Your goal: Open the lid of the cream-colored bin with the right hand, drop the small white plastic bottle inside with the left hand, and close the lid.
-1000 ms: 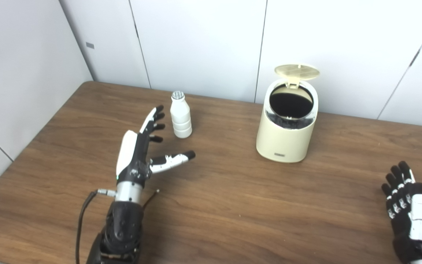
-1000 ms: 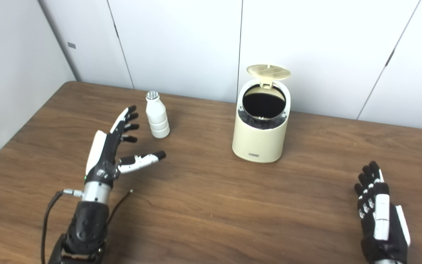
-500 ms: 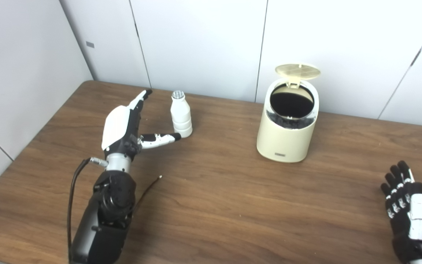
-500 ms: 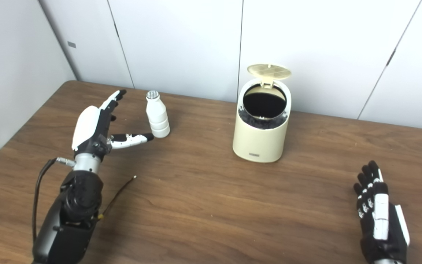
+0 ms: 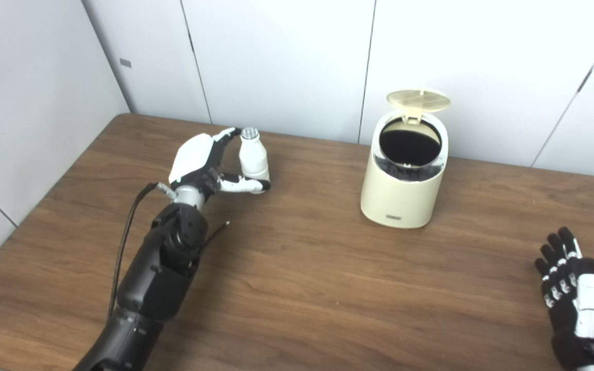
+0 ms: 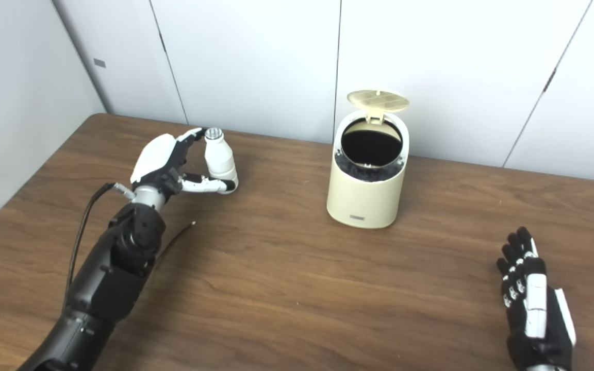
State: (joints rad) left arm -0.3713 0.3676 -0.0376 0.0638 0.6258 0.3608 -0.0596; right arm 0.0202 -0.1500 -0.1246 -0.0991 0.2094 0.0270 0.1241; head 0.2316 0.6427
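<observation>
The table [image 5: 328, 288] is showing a dark brown wood grain with streaked figuring, and the wall panels [image 5: 281, 62] behind it are presenting as plain pale grey-white with thin dark seams. The bin [image 5: 402, 196] is reading cream-coloured with a dark, near-black interior and a small dark label low on its front, its lid [image 5: 418, 100] is showing the same cream with a faint ribbed grid, and the bottle [image 5: 253, 159] is appearing white with a silvery-grey cap. The left hand [image 5: 199, 162] is displaying a white back shell over black fingers on a black arm with a metallic wrist, while the right hand [image 5: 578, 304] is showing black with white plates.
</observation>
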